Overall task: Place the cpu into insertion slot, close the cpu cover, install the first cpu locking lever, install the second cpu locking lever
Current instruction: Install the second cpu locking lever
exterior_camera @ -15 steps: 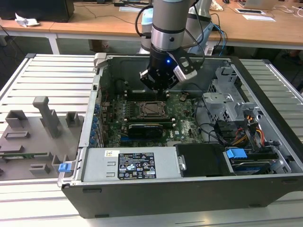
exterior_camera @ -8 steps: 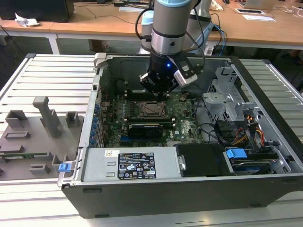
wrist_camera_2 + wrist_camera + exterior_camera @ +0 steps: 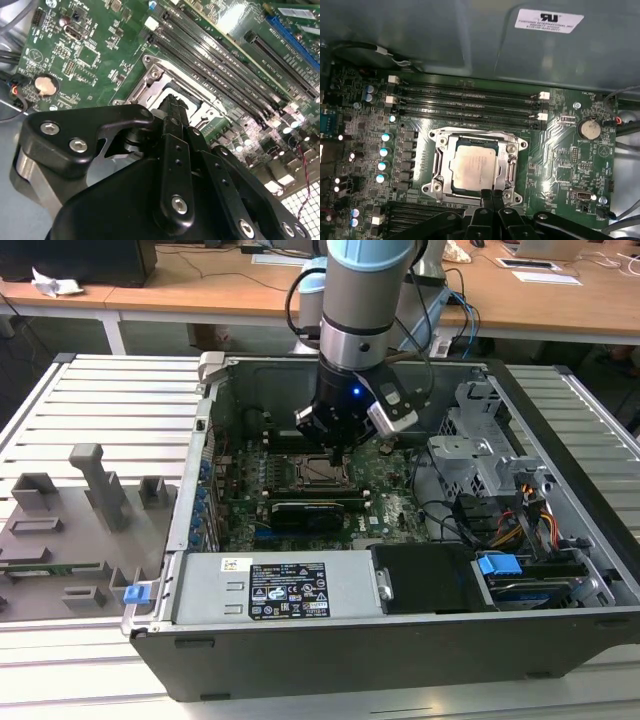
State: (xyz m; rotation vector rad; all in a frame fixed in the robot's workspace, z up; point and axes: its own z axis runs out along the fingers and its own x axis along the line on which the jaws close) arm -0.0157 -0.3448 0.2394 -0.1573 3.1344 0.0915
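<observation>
gripper (image 3: 492, 197): fingers clenched together, tips just over the near edge of the socket | chip (image 3: 474, 167): lies flat in the socket (image 3: 440, 157) on the green board (image 3: 555, 165) | metal cover (image 3: 514, 150): down around the chip | exterior view: arm lowered inside the open computer case (image 3: 190, 490)

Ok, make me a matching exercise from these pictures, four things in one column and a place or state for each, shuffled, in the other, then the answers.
Things:
1. pale silver square cpu
2. grey metal cpu cover frame
3. black gripper
4. round silver coin battery

Places or states:
A. just above the socket's edge
B. on the green board, apart from the socket
C. seated in the insertion slot
D. lying around the chip

Pairs: 1-C, 2-D, 3-A, 4-B
</observation>
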